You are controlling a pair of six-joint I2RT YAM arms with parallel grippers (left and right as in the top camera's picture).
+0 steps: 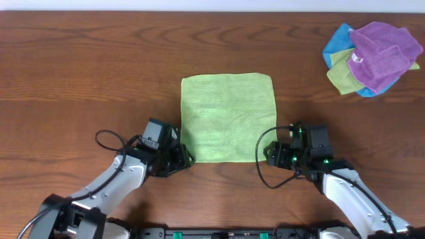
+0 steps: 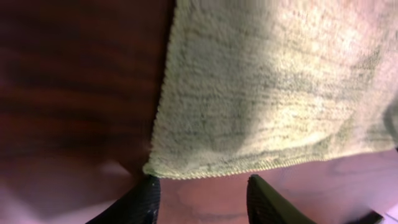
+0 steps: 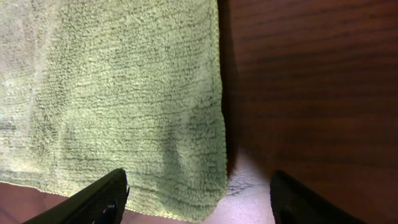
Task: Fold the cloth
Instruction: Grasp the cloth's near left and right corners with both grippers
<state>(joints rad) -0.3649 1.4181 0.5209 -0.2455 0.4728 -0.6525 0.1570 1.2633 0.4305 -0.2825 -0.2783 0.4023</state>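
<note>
A light green cloth lies flat and spread out in the middle of the wooden table. My left gripper is open at the cloth's near left corner; in the left wrist view its fingertips sit just below that corner of the cloth, one tip touching the edge. My right gripper is open at the near right corner; in the right wrist view the fingers straddle that corner of the cloth. Neither gripper holds anything.
A heap of purple, blue and green cloths lies at the far right of the table. The brown wooden table stretches around the cloth on all sides.
</note>
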